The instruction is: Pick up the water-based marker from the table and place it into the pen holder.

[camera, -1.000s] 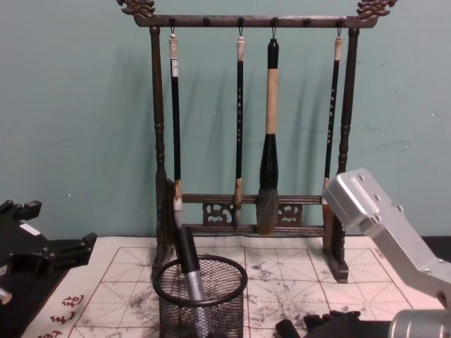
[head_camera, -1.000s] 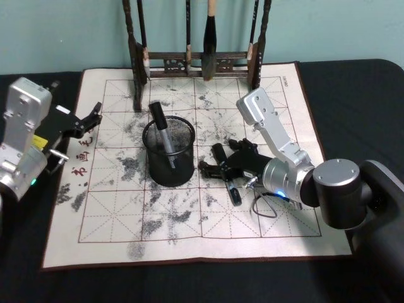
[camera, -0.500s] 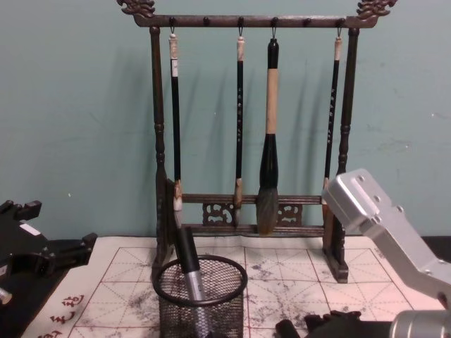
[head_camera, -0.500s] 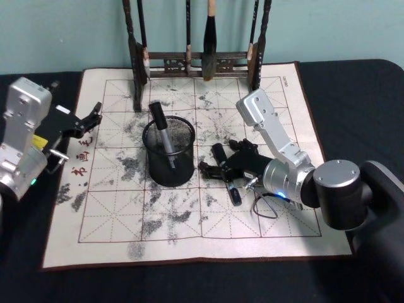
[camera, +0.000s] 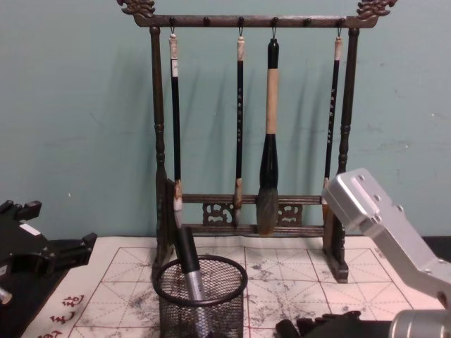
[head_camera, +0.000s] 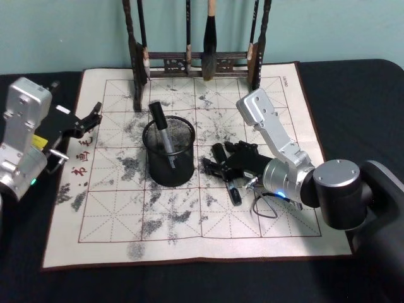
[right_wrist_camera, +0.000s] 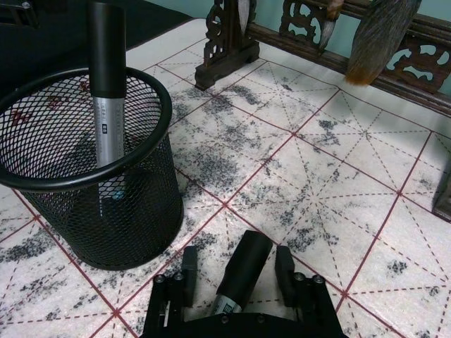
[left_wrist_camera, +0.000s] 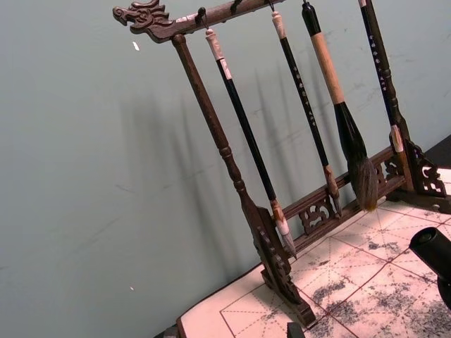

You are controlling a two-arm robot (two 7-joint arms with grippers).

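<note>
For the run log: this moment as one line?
right gripper: jaws open astride loose marker on mat | pen holder: holds another marker | left gripper: parked at mat's left edge

The pen holder (head_camera: 183, 167) is matt black wire mesh, the brush rack (camera: 158, 127) dark varnished wood; I take the mat (head_camera: 252, 233) for felt.

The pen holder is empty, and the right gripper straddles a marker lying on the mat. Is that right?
Not quite. The pen holder is not empty: a marker already stands in it, as the right wrist view shows. The rest holds: the right gripper, open, straddles a second marker lying on the mat. The left gripper idles beside the mat.
</note>
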